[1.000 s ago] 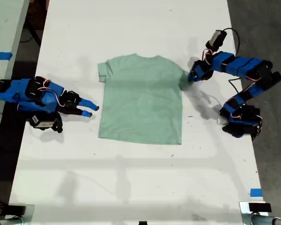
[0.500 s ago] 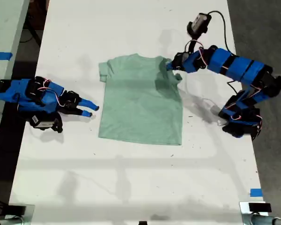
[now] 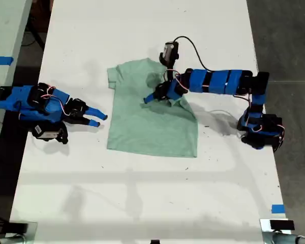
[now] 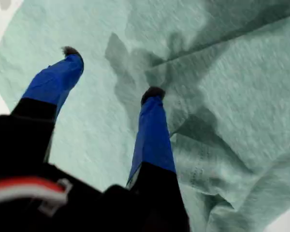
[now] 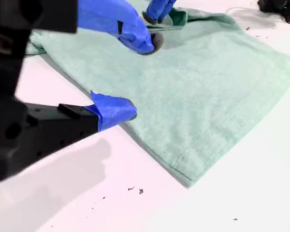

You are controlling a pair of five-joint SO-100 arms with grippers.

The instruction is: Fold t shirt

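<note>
No writing is readable. The t shirt [image 3: 147, 119] lies mid-table [image 3: 142, 203], collar toward the exterior view's top. My first gripper [image 3: 151, 96] (jaws spread) hovers over its folded-in sleeve; my second gripper [image 3: 94, 119], jaws parted, is held still at the exterior view's left.

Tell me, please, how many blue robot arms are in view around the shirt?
2. One arm is held still above the table at the exterior view's left, beside the t shirt; the other reaches in from that view's right over the shirt.
</note>
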